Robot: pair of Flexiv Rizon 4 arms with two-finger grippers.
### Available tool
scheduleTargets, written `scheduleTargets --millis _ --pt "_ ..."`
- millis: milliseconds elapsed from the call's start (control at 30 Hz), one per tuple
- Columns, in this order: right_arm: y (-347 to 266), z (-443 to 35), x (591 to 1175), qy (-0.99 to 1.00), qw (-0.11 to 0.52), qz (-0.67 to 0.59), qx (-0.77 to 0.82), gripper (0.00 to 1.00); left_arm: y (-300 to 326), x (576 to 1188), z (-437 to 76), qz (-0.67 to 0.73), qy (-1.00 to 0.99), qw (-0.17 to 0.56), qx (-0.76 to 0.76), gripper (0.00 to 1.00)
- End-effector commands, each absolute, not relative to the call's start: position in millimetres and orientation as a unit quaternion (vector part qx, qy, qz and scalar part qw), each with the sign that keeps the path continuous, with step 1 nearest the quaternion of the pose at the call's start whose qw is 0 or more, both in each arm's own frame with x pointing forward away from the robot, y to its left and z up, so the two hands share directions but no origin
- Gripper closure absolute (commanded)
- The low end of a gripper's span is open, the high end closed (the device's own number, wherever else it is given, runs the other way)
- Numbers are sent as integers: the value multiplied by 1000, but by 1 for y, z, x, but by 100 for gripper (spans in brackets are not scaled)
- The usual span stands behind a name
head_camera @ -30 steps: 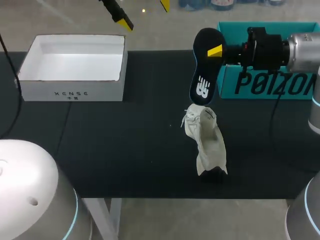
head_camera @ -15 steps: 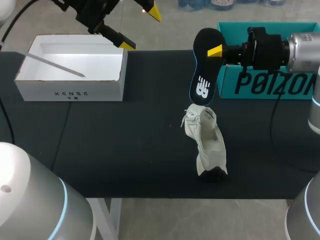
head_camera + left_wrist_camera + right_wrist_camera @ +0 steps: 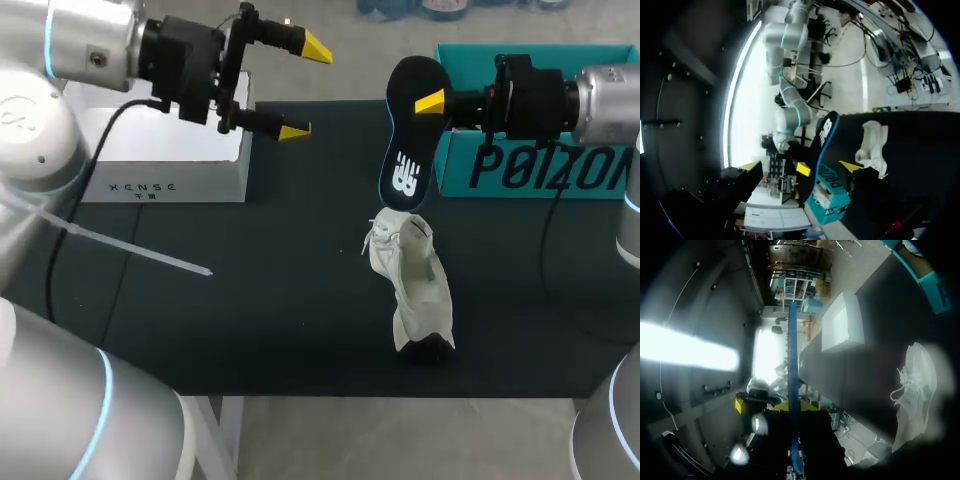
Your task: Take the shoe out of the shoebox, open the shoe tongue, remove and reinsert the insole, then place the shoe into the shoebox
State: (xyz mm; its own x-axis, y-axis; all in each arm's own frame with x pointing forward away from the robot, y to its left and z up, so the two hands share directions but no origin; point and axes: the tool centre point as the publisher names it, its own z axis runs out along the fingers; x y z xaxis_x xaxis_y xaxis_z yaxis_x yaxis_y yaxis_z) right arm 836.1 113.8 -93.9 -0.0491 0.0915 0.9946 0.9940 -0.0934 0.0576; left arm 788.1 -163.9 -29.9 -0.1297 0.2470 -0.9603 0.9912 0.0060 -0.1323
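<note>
The white shoe [image 3: 412, 285] stands on the black table [image 3: 250, 300], toe toward the back edge. Just above it hangs the dark insole [image 3: 408, 140] with a white logo, held upright by my right gripper [image 3: 436, 103], which is shut on its upper part. In the right wrist view the insole [image 3: 793, 355] shows edge-on between the fingers of the right gripper [image 3: 794, 408], with the shoe [image 3: 912, 390] beside it. My left gripper [image 3: 306, 90] hovers open left of the insole, nothing in it. From the left gripper [image 3: 800, 166], the insole [image 3: 821, 145] and shoe [image 3: 874, 149] lie ahead.
A white open box [image 3: 165, 175] sits at the table's back left, partly under my left arm; it is also seen as the white box [image 3: 842, 325]. The teal shoebox [image 3: 545, 165] stands at the back right behind my right arm, and the teal shoebox [image 3: 832, 204] shows beyond the insole.
My left arm has swung in from the back left, down over the white box, with its open gripper now pointing at the insole. The right arm, insole and shoe have not moved.
</note>
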Motion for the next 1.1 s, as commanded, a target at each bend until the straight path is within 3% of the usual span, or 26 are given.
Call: scheduleTargets --millis 33,1100 --pt "115 -94 837 -511 439 -512 -533 100 -177 785 -40 -567 486 514 421 0" --pt "115 -94 837 -511 439 -512 -533 100 -229 827 -68 -523 465 445 558 0"
